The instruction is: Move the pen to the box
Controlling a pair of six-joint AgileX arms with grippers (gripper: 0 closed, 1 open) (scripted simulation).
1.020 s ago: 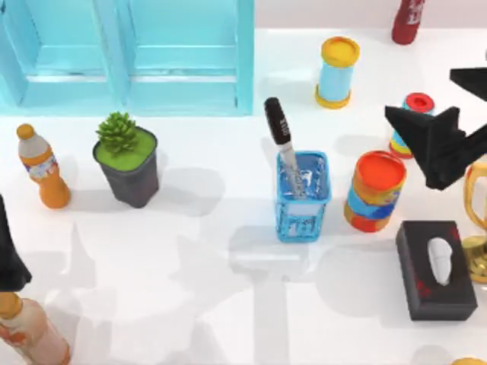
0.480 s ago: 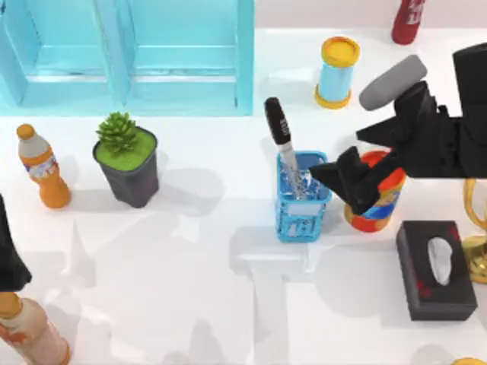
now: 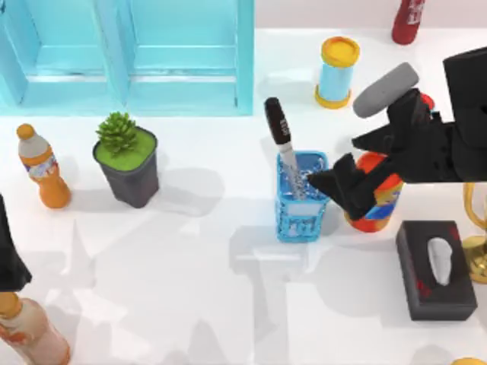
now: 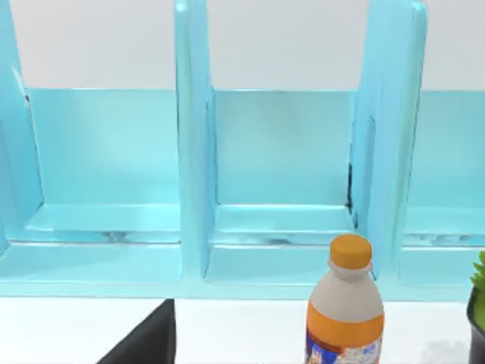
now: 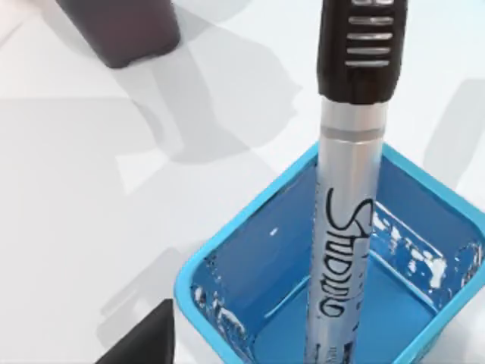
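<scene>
The pen (image 3: 278,129), with a black cap and a silver barrel, stands leaning in a blue open-topped box-shaped holder (image 3: 300,220) at mid-table. My right gripper (image 3: 346,163) hovers just right of the holder, open, its fingers apart beside the pen and touching nothing. In the right wrist view the pen (image 5: 348,189) rises out of the blue holder (image 5: 227,265) close ahead. My left gripper (image 3: 9,258) is parked at the table's left edge, one of its fingers (image 4: 148,341) showing in the left wrist view.
An orange and blue can (image 3: 377,205) sits under my right arm, and a black tissue box (image 3: 434,270) lies to its lower right. A potted plant (image 3: 128,160), an orange bottle (image 3: 42,167) and a cyan shelf (image 3: 129,53) occupy the left. A yellow-topped can (image 3: 337,72) stands at the back.
My right arm has swung in from the right edge to just beside the blue holder. The pen and my left arm have stayed put.
</scene>
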